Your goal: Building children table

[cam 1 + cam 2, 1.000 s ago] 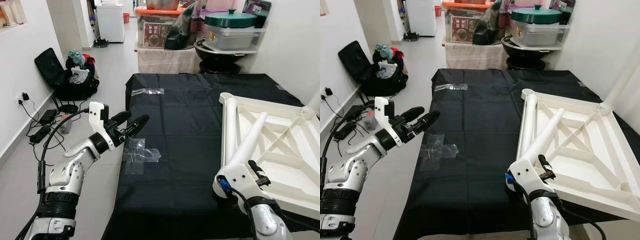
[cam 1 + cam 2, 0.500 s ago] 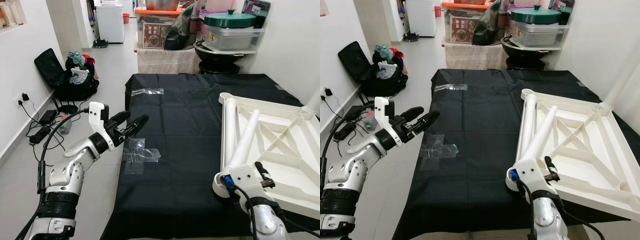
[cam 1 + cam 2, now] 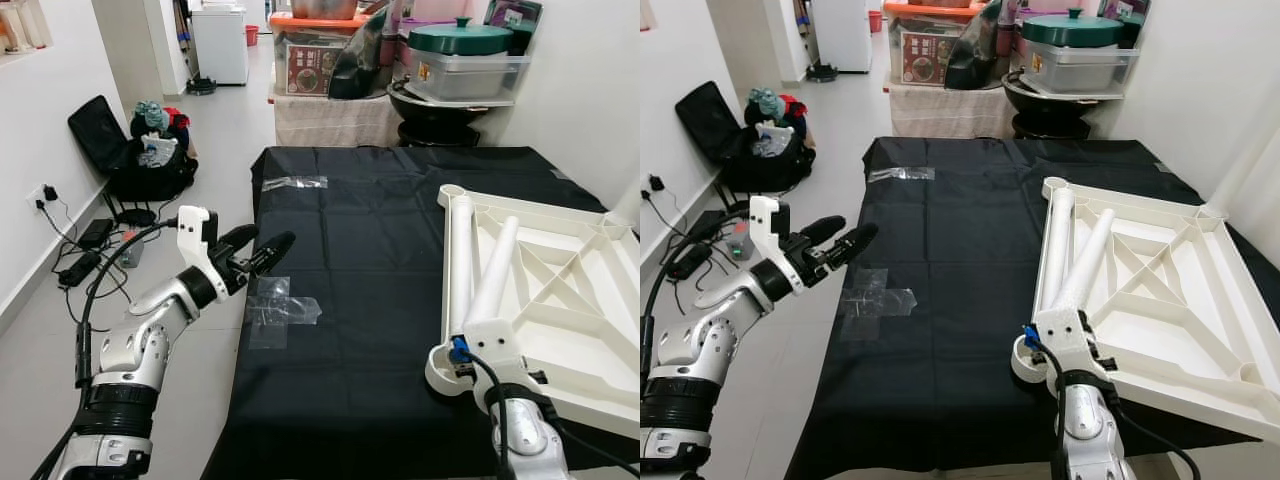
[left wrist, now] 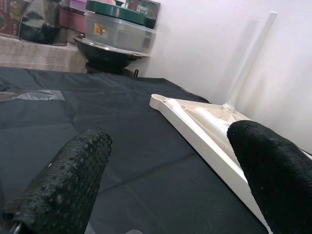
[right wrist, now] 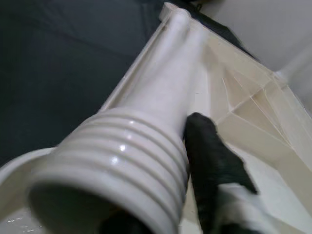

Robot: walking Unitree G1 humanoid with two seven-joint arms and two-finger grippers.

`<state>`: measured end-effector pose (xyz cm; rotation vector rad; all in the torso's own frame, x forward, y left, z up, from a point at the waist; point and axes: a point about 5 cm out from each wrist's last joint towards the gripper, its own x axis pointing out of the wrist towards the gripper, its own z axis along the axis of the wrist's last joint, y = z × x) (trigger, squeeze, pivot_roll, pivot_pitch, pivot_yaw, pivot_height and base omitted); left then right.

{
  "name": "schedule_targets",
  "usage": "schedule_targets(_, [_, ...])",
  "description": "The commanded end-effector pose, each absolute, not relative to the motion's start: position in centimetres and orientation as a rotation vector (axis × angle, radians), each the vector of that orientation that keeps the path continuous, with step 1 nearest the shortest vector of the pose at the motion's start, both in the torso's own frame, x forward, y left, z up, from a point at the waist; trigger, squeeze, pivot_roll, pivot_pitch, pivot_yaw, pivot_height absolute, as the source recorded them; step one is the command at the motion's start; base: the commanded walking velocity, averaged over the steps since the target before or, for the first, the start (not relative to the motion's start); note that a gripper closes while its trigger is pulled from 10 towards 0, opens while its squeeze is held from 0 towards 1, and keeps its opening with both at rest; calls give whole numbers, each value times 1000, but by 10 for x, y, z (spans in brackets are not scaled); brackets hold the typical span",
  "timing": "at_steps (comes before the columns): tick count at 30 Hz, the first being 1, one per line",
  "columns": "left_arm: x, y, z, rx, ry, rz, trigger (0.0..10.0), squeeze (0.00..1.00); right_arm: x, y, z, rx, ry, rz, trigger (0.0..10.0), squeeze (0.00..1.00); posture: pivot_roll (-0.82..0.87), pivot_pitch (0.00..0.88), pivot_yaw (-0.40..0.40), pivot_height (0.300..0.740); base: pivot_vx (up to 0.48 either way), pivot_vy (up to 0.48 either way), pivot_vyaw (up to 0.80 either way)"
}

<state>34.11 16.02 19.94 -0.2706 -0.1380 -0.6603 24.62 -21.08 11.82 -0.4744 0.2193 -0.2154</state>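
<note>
Two white legs (image 3: 495,278) in upturned tabletop (image 3: 575,300); right gripper (image 5: 204,161) clasping one, left gripper (image 3: 262,250) wide.

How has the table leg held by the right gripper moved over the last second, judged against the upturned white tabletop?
Yes. The table leg has swung more upright: its far tip has shifted left, toward the other leg along the tabletop edge.

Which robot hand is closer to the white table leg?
The right. The right gripper is closed around the table leg at its threaded end, by the upturned tabletop. The left gripper hovers open, off the black cloth's left edge, well away.
</note>
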Motion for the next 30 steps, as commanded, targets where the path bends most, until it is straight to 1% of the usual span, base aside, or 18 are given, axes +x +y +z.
schedule_targets(1, [343, 159, 201, -266, -145, -662, 10000, 0, 244, -211, 110, -451, 266, -205, 0, 0, -14, 0, -44, 740, 0, 0, 0])
schedule_targets(10, [343, 160, 200, -261, -145, -658, 10000, 0, 246, -220, 116, -400, 221, -303, 0, 0, -11, 0, -43, 740, 0, 0, 0])
schedule_targets(11, [344, 159, 201, -260, -145, -656, 10000, 0, 248, -223, 124, -390, 167, -344, 0, 0, -12, 0, -42, 740, 0, 0, 0])
schedule_targets(14, [346, 160, 203, -267, -148, -650, 10000, 0, 254, -228, 161, -322, -88, -422, 0, 0, -11, 0, -37, 740, 0, 0, 0])
schedule_targets(15, [346, 160, 203, -267, -148, -650, 10000, 0, 254, -228, 161, -322, -88, -422, 0, 0, -11, 0, -37, 740, 0, 0, 0])
schedule_targets(16, [346, 160, 203, -271, -149, -649, 10000, 0, 255, -228, 168, -310, -131, -425, 0, 0, -11, 0, -37, 740, 0, 0, 0])
schedule_targets(18, [348, 161, 208, -333, -154, -647, 10000, 0, 259, -225, 191, -227, -272, -378, 0, 0, -11, 0, -32, 740, 0, 0, 0])
schedule_targets(19, [348, 161, 208, -333, -154, -647, 10000, 0, 259, -225, 191, -227, -272, -378, 0, 0, -11, 0, -32, 740, 0, 0, 0])
schedule_targets(21, [349, 161, 214, -416, -162, -662, 10000, 0, 264, -221, 211, -169, -382, -307, 0, 0, -10, 0, -29, 740, 0, 0, 0])
schedule_targets(22, [350, 163, 219, -510, -171, -676, 10000, 0, 268, -215, 216, -84, -398, -233, 0, 0, -8, 0, -27, 740, 0, 0, 0])
schedule_targets(23, [350, 163, 219, -510, -171, -676, 10000, 0, 268, -215, 216, -84, -398, -233, 0, 0, -8, 0, -27, 740, 0, 0, 0])
schedule_targets(24, [349, 165, 229, -681, -188, -720, 10000, 0, 273, -203, 219, 26, -405, -92, 0, 0, -8, 0, -27, 740, 0, 0, 0])
schedule_targets(25, [349, 165, 229, -681, -188, -720, 10000, 0, 273, -203, 219, 26, -405, -92, 0, 0, -8, 0, -27, 740, 0, 0, 0])
schedule_targets(26, [348, 165, 234, -747, -196, -745, 10000, 0, 274, -198, 219, 55, -403, -37, 0, 0, -8, 0, -27, 740, 0, 0, 0])
schedule_targets(27, [348, 165, 234, -747, -196, -745, 10000, 0, 274, -198, 219, 55, -403, -37, 0, 0, -8, 0, -27, 740, 0, 0, 0])
schedule_targets(28, [347, 165, 238, -820, -202, -784, 10000, 0, 274, -187, 216, 86, -395, 61, 0, 0, 9, 0, -30, 740, 0, 0, 0])
schedule_targets(29, [347, 165, 238, -820, -202, -784, 10000, 0, 274, -187, 216, 86, -395, 61, 0, 0, 9, 0, -30, 740, 0, 0, 0])
schedule_targets(30, [343, 164, 243, -869, -208, -837, 10000, 0, 273, -174, 212, 94, -386, 167, 0, 0, 15, 0, -33, 740, 0, 0, 0])
